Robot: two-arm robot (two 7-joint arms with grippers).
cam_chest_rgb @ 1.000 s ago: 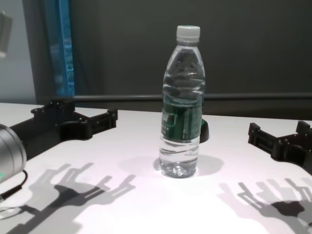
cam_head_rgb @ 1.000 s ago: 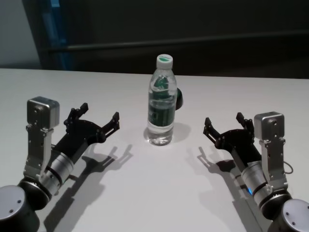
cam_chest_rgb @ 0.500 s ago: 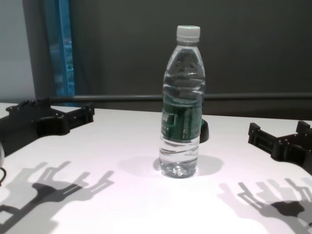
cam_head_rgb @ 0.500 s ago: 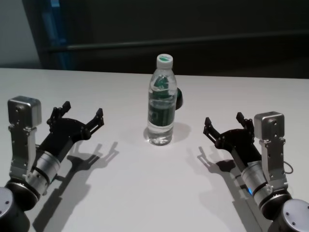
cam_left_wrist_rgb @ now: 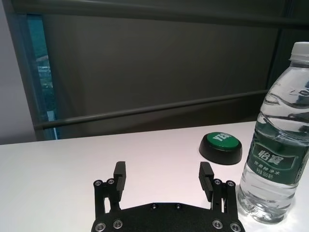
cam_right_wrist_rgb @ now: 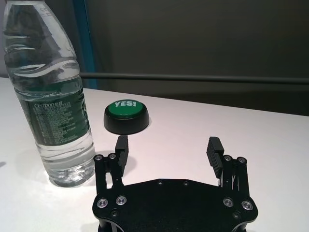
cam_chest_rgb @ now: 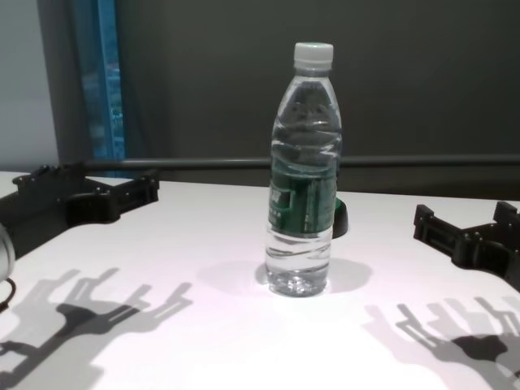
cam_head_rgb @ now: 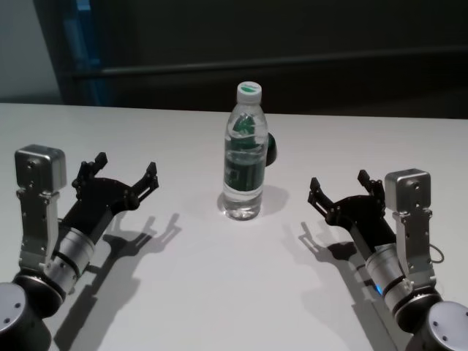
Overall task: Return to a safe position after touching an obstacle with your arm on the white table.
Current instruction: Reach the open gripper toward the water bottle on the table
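The obstacle, a clear water bottle (cam_head_rgb: 244,157) with a white cap and dark green label, stands upright mid-table (cam_chest_rgb: 302,179). My left gripper (cam_head_rgb: 126,167) hovers low over the white table (cam_head_rgb: 219,292), well to the left of the bottle and apart from it, open and empty. The left wrist view shows its fingers (cam_left_wrist_rgb: 119,174) spread, with the bottle (cam_left_wrist_rgb: 275,145) off to one side. My right gripper (cam_head_rgb: 338,180) rests to the right of the bottle, open and empty. In the right wrist view the bottle (cam_right_wrist_rgb: 53,96) stands clear of its fingers (cam_right_wrist_rgb: 122,145).
A low black button with a green top (cam_right_wrist_rgb: 126,116) sits just behind and to the right of the bottle (cam_left_wrist_rgb: 220,146). A dark wall with a horizontal rail (cam_chest_rgb: 406,161) runs behind the table's far edge. The bottle and button stand between both arms.
My left arm pulled back to the left, away from the bottle, then nearly stopped. The bottle stays upright in place. The right arm has not moved.
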